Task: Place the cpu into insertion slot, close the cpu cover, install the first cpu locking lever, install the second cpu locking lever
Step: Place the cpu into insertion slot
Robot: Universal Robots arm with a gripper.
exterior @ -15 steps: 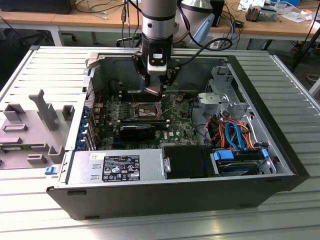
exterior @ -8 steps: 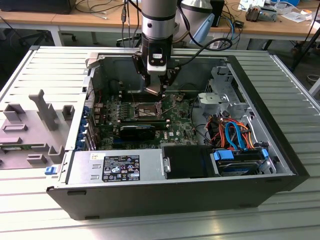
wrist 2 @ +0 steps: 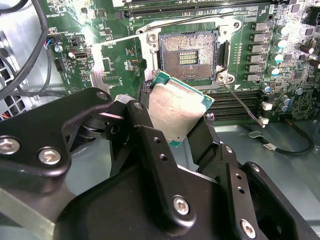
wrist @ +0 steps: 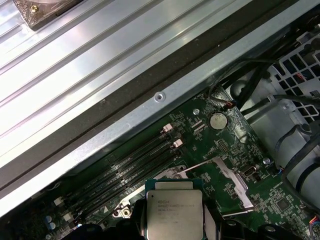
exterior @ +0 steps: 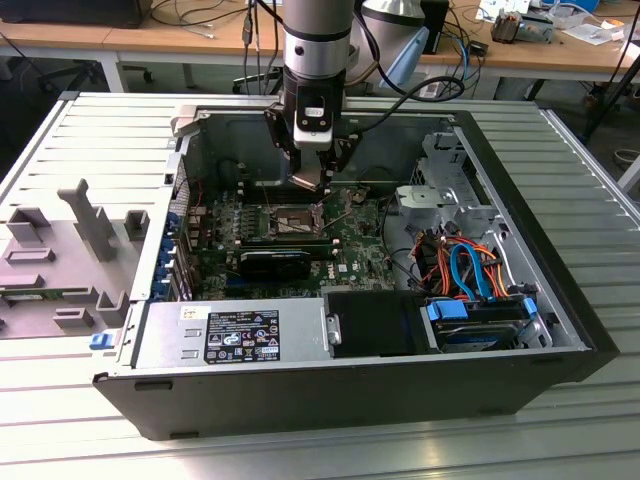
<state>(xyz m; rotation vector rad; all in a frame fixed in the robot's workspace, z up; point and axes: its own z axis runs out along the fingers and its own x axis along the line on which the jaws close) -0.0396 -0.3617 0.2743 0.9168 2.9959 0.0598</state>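
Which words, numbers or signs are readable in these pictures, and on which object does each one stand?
None can be read with certainty.
cpu, held in the gripper: several printed lines on its metal top, too small to read.
label on the grey metal box: print and symbols, too small to read.
green circuit board: white markings, too small to read.

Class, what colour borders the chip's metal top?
Green; the chip shows best in the second wrist view.
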